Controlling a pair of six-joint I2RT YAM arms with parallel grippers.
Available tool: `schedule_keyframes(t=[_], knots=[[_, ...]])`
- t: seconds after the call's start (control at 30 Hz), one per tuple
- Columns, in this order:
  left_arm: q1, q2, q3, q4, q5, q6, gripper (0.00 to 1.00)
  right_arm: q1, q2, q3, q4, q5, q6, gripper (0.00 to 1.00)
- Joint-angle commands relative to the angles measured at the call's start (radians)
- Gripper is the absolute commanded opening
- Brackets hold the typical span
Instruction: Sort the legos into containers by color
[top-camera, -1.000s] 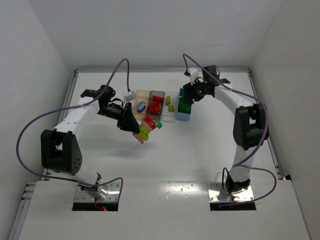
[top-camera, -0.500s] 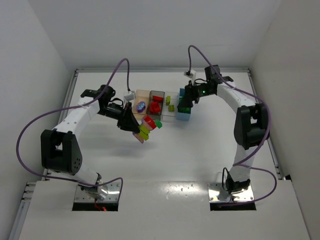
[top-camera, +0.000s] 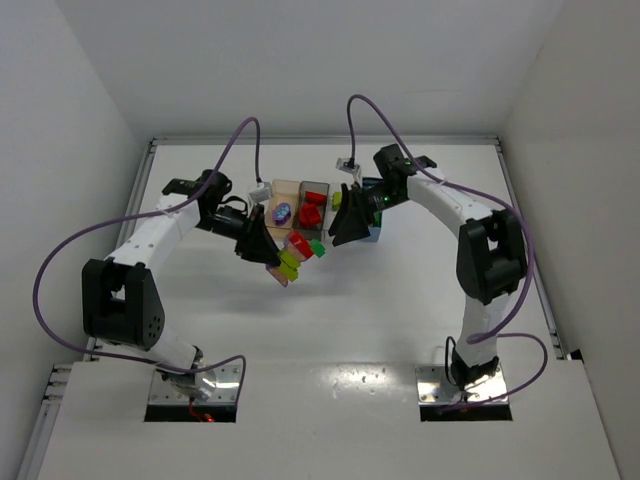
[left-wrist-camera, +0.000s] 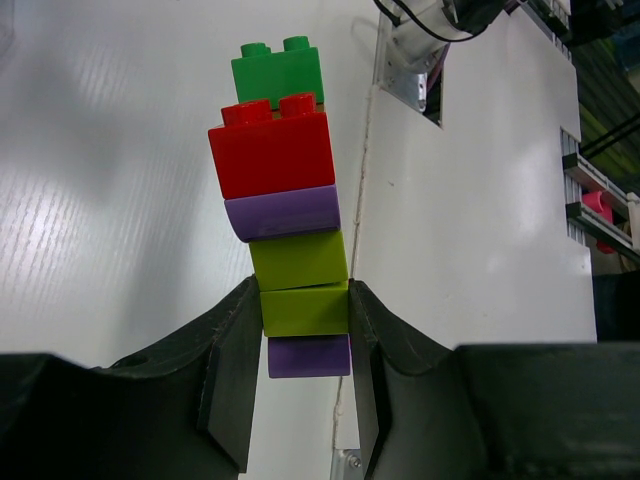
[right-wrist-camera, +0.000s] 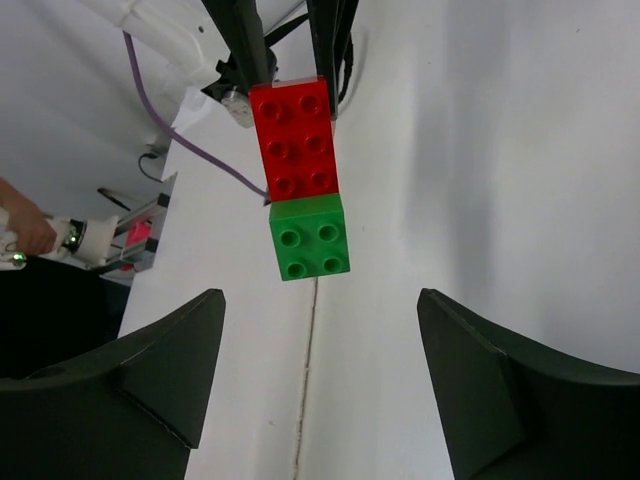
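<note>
- The stick of snapped-together plastic lego bricks (left-wrist-camera: 285, 230) runs green at the tip, then red, purple, two lime-yellow, and purple at the base. It hangs in the air over the white worktop (top-camera: 400, 300), just to the near side of the bins, mid-scene.
- The left gripper (left-wrist-camera: 304, 305) has its jaws clenched on the lower lime-yellow brick (left-wrist-camera: 303, 312), pressing its two smooth side walls.
- The right gripper (right-wrist-camera: 320, 300) looks at the studded faces of the small green brick (right-wrist-camera: 311, 237) and the red brick (right-wrist-camera: 295, 140). Its jaws are released and stand wide on either side, touching neither.
- The bricks look light, stiff and glossy, so a weak pinch may slip. The stud joints probably hold by friction alone.
- The best hold is likely across the green brick's flat sides, tilting it off while the left arm braces the stick.
- On the far side, the translucent tan bin (top-camera: 285, 184) holds something purple and the smoky grey bin (top-camera: 315, 186) holds red bricks. The right arm hides most of the rest of the row.
</note>
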Motion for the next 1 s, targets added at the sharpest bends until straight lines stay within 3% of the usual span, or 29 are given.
schedule_keyframes(t=[0.0, 0.6, 0.97], knots=[[-0.011, -0.036, 0.012, 0.012, 0.036, 0.020, 0.11, 0.013, -0.059, -0.002, -0.024, -0.065, -0.080, 0.80], [-0.030, -0.027, 0.021, 0.012, 0.036, 0.020, 0.11, 0.093, -0.016, 0.047, -0.005, -0.028, -0.080, 0.80], [-0.030, -0.027, 0.021, 0.021, 0.036, 0.020, 0.11, 0.122, 0.002, 0.047, -0.005, 0.000, -0.071, 0.59]])
